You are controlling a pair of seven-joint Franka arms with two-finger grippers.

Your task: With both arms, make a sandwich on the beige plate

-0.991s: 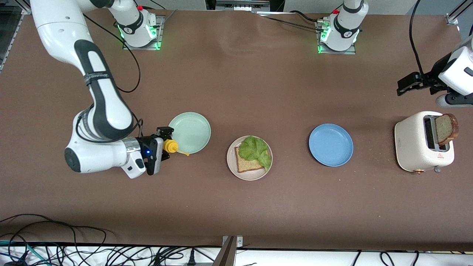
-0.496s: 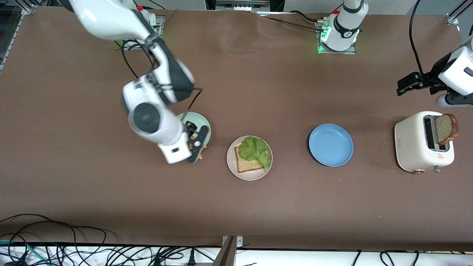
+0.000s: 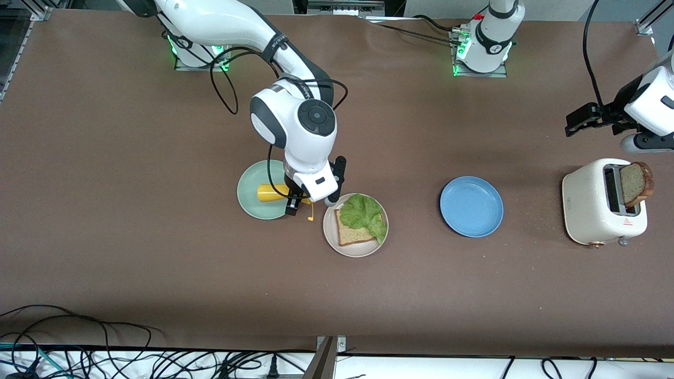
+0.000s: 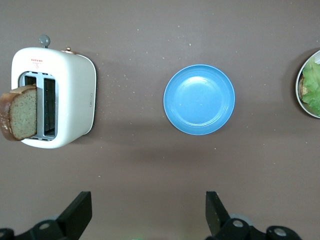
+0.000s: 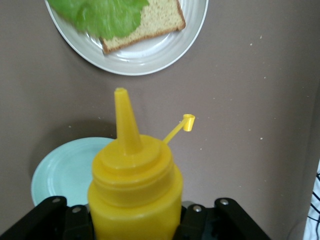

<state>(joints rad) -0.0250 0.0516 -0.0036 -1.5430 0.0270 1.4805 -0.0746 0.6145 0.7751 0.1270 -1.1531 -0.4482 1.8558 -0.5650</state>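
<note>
Brown surface (image 3: 158,263) largely bare between well-spaced plates; round beige plate (image 3: 356,249) bearing brown bread slice (image 3: 352,233) and green lettuce leaf (image 3: 363,212) lies centrally, right hand (image 3: 298,202) clamped on yellow squeeze bottle (image 5: 135,190) over mint-green plate's (image 3: 253,202) rim just beside it; left hand (image 4: 148,215) waits spread, empty, over bare surface near white toaster (image 3: 590,205).

Mint-green plate (image 3: 253,196) is sitting a bit left of center in the front view, with a yellow squeeze bottle (image 3: 273,193) hanging over it, nozzle open and its little cap (image 5: 188,122) dangling on a strap. Blue plate (image 3: 471,206) is sitting right of center. White toaster (image 3: 592,202) is standing at the right edge with a bread slice (image 3: 635,182) sticking out of its slot. Black cables (image 3: 105,352) are lying along the bottom edge of the brown table (image 3: 158,273).
</note>
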